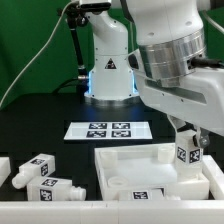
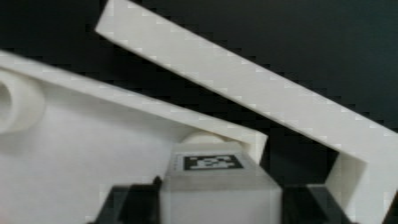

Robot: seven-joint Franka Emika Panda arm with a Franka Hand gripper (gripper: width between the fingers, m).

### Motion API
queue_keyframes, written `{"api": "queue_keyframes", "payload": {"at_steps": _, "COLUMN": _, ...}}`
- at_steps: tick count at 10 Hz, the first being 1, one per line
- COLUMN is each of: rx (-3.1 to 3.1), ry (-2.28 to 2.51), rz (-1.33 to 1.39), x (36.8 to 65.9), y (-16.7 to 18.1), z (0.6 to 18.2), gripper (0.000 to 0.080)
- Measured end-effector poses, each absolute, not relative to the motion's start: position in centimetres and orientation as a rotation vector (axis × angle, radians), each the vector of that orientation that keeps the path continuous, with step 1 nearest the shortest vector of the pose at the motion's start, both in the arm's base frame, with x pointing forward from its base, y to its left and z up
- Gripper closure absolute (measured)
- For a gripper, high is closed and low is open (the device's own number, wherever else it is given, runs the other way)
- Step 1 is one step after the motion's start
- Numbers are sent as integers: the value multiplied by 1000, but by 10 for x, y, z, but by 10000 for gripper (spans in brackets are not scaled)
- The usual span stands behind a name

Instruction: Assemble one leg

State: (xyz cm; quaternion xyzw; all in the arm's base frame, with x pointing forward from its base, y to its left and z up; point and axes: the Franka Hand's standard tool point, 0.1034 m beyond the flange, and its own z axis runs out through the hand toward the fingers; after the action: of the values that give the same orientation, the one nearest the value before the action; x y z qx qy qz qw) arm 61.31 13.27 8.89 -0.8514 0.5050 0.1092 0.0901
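My gripper is shut on the leg, a chunky white post with a square tag, and holds it upright. The leg is over the corner of the white tray-like tabletop at the exterior view's right. In the wrist view the leg sits between the two dark fingers, its tagged end pointing into the tabletop's corner, where the raised rim runs diagonally. Whether the leg's end touches the tabletop I cannot tell.
Several loose legs lie at the exterior view's front left, one close to the tabletop's edge. The marker board lies behind the tabletop. The arm's base stands at the back. A round raised boss shows inside the tabletop.
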Motion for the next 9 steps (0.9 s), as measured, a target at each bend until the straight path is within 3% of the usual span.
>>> {"api": "queue_keyframes", "payload": {"at_steps": 1, "rx": -2556, "ry": 1453, "rz": 320, "x": 613, "y": 133, "z": 89, "gripper": 512}}
{"api": "queue_keyframes", "payload": {"at_steps": 2, "rx": -2584, "ry": 1391, "rz": 314, "x": 614, "y": 132, "z": 91, "gripper": 428}}
{"api": "queue_keyframes", "payload": {"at_steps": 3, "rx": -2622, "ry": 1304, "rz": 302, "x": 615, "y": 133, "z": 92, "gripper": 236}}
{"api": "queue_keyframes", "payload": {"at_steps": 4, "rx": -2668, "ry": 1193, "rz": 290, "x": 614, "y": 132, "z": 91, "gripper": 236}}
{"api": "queue_keyframes", "payload": {"at_steps": 5, "rx": -2695, "ry": 1119, "rz": 282, "x": 614, "y": 132, "z": 91, "gripper": 165}}
{"api": "queue_keyframes", "payload": {"at_steps": 9, "rx": -2864, "ry": 490, "rz": 161, "x": 617, "y": 128, "z": 89, "gripper": 150}}
